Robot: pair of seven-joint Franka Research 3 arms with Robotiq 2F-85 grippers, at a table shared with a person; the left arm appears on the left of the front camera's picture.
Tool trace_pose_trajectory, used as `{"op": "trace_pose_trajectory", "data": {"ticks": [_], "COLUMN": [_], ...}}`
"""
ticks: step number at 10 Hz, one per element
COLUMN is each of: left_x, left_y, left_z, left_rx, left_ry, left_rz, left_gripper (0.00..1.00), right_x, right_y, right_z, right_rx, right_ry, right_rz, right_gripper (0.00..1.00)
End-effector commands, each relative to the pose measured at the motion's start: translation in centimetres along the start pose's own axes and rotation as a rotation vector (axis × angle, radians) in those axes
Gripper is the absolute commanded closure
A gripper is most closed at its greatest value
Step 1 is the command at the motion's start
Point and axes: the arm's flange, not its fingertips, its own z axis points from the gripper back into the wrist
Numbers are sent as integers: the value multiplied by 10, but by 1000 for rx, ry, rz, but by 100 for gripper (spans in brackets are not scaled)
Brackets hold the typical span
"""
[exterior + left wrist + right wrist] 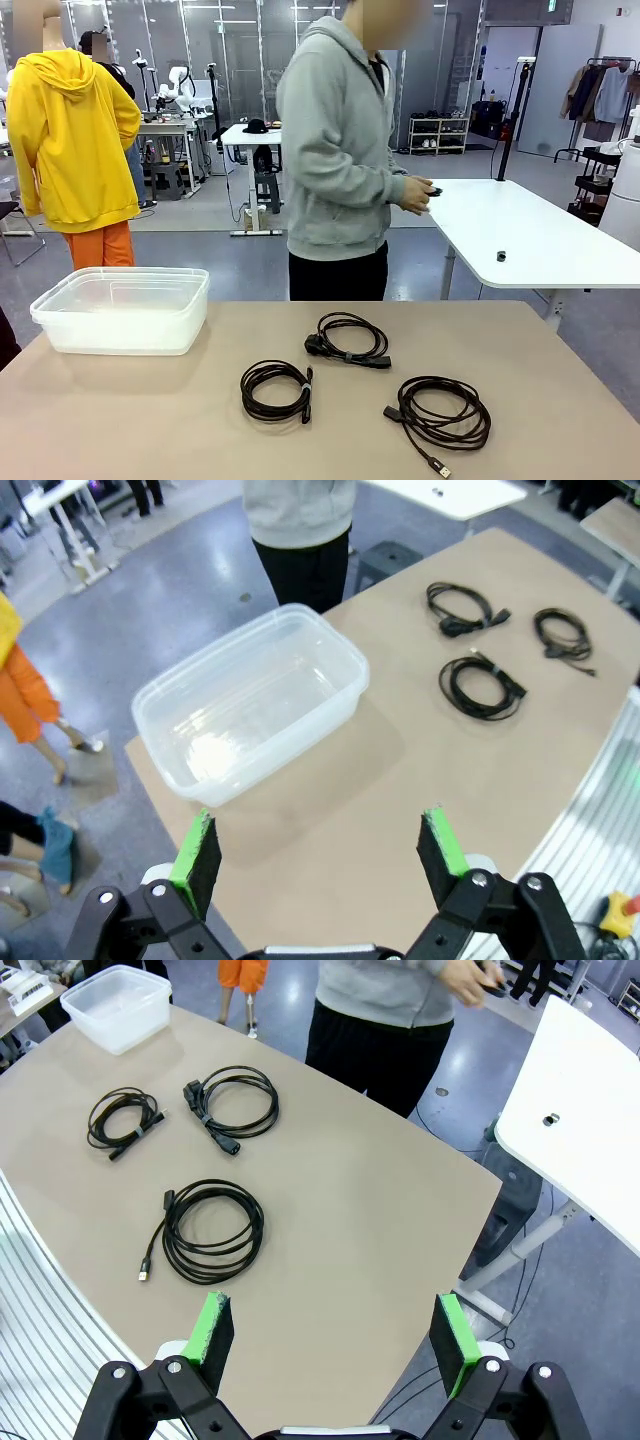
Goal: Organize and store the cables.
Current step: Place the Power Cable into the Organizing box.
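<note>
Three coiled black cables lie on the tan table (150,420): one at the middle (276,390), one farther back with a thick plug (350,340), and one at the right with a loose plug end (438,415). The same coils appear in the right wrist view (122,1120) (232,1105) (208,1230) and, small, in the left wrist view (482,685) (462,608) (563,638). My left gripper (318,855) hangs open high above the table's corner near the box. My right gripper (332,1338) hangs open above the table's bare right part. Neither holds anything.
An empty clear plastic box (125,308) stands at the table's back left, also seen in the left wrist view (250,702). A person in a grey hoodie (340,150) stands at the far edge, holding a small dark object. A white table (530,235) stands beyond to the right.
</note>
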Motion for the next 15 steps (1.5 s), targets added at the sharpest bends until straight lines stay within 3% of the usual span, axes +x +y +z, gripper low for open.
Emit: {"op": "trace_pose_trajectory", "data": {"ticks": [1,5,8,15], "left_x": [27,101,127,124], "left_y": [-29,-84,-129,-144], "left_z": [-4,-87,-136,-143], "left_rx": [18,-82,-178,-201], "left_ry": [12,93,153,162], "left_rz": [-156,-402,-581,-555], "left_gripper": [0,0,0,0], "right_x": [0,0,0,0], "right_y": [0,0,0,0], "right_z": [1,1,1,1], "right_rx": [-2,-2,-2,-2], "right_ry": [3,3,3,3], "right_rz": [4,4,4,4], "right_gripper": [0,0,0,0]}}
